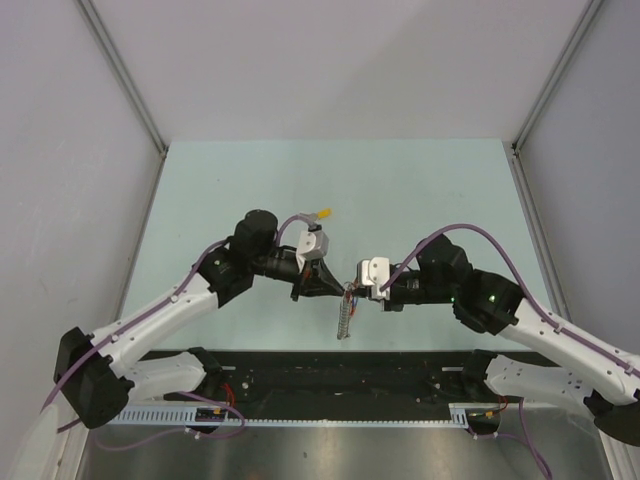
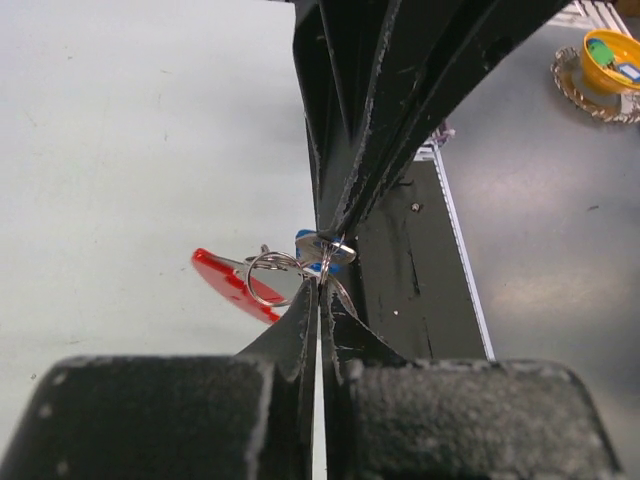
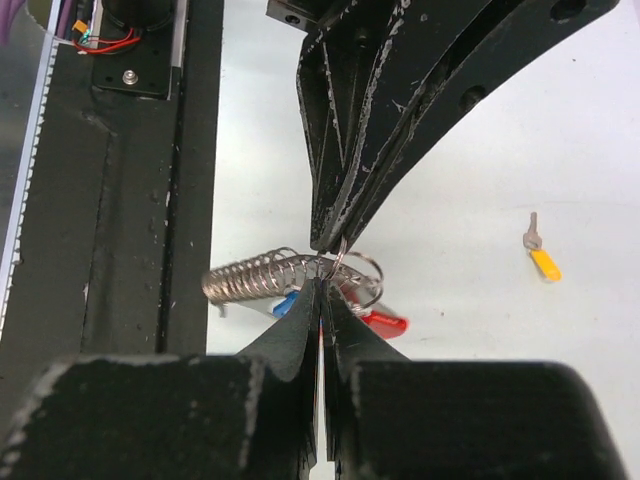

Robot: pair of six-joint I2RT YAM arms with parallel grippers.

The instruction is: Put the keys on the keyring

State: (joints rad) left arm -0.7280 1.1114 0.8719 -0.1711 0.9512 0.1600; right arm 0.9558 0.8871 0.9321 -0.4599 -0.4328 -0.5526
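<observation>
Keyring: silvery metal coil keyring (image 3: 255, 278) with red plastic tag, hanging mid-worktop (image 1: 400, 190) between claws; likely light, floppy, slippery; stiff ring wire offering best hold.
Left claw (image 2: 320, 295): pinching shut on keyring.
Right claw (image 3: 321, 290): pinching shut likewise.

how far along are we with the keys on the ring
Done: unclear; a blue key sits against the keyring, but whether it is threaded cannot be told. In hand: left hand and right hand are both shut on the keyring, tips meeting. Left: the yellow key lies alone on the table.
</observation>
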